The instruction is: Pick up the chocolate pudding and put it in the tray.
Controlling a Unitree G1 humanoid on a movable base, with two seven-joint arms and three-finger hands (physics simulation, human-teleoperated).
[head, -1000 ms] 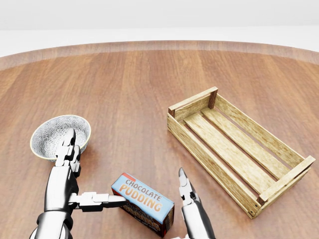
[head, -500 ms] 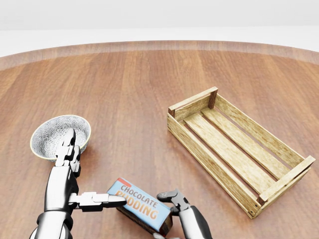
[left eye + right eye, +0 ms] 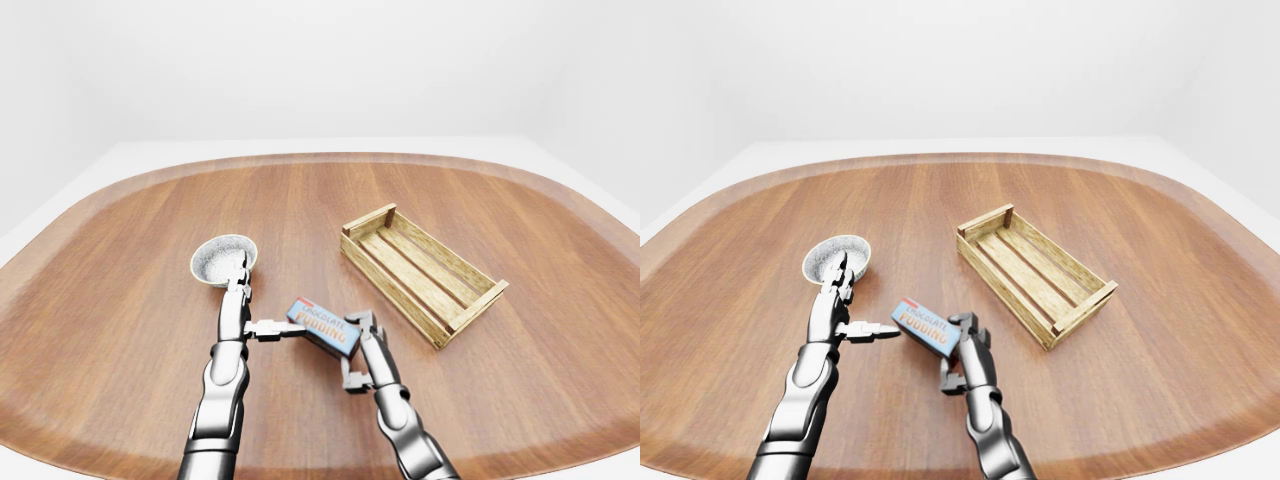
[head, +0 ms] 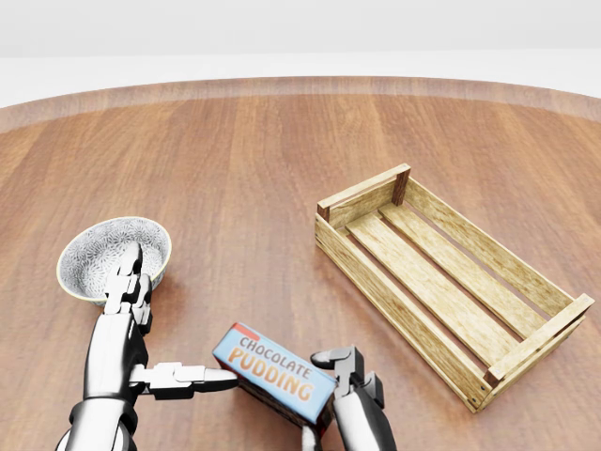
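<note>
Grasp formed on the pudding box; transfer to the tray remained

We saw the table (image 4: 282, 150) bearing the empty tray (image 4: 368, 198), the chocolate pudding (image 4: 272, 377) well left of it, right hand (image 4: 349, 378) fingers closed on its right end, left hand (image 4: 141, 348) spread, thumb near its left end

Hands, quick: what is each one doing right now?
Left hand: open, one finger near the chocolate pudding box's end.
Right hand: fingers closed on the box's other end.
</note>
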